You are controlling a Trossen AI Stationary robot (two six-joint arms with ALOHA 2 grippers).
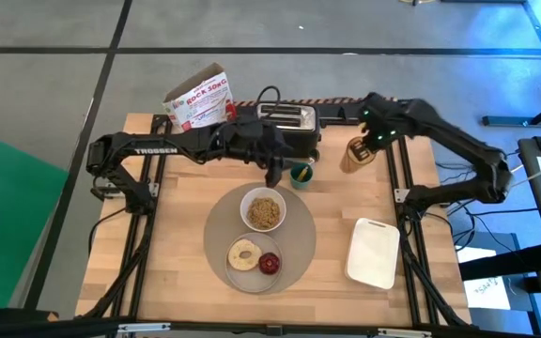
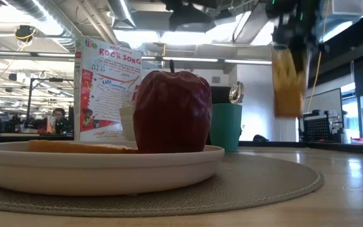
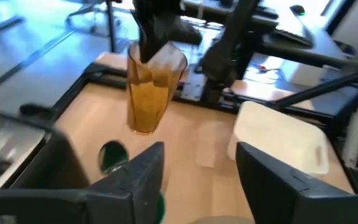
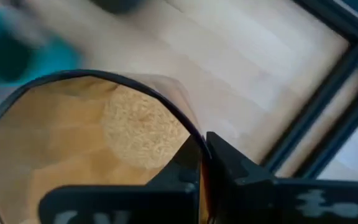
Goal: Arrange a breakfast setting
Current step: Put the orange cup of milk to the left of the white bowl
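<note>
The right gripper [image 4: 204,171] has its jaws clamped on the rim of the amber cup [image 1: 357,153], which hangs above the counter [image 1: 177,244] just right of the toaster [image 1: 287,120]. The left gripper [image 3: 201,168] reaches across in front of the toaster, jaws apart, over the green cup [image 1: 301,174]. The right wrist view looks down inside the amber cup. Below the toaster, the placemat [image 1: 214,230] carries the bowl [image 1: 263,208], bagel [image 1: 245,253] and apple [image 1: 269,263].

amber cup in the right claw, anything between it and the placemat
The right claw holds the amber cup lifted off the table near the back right. Between it and the placemat stand the small teal cup and the left claw beside it. The placemat's right side looks free.
</note>
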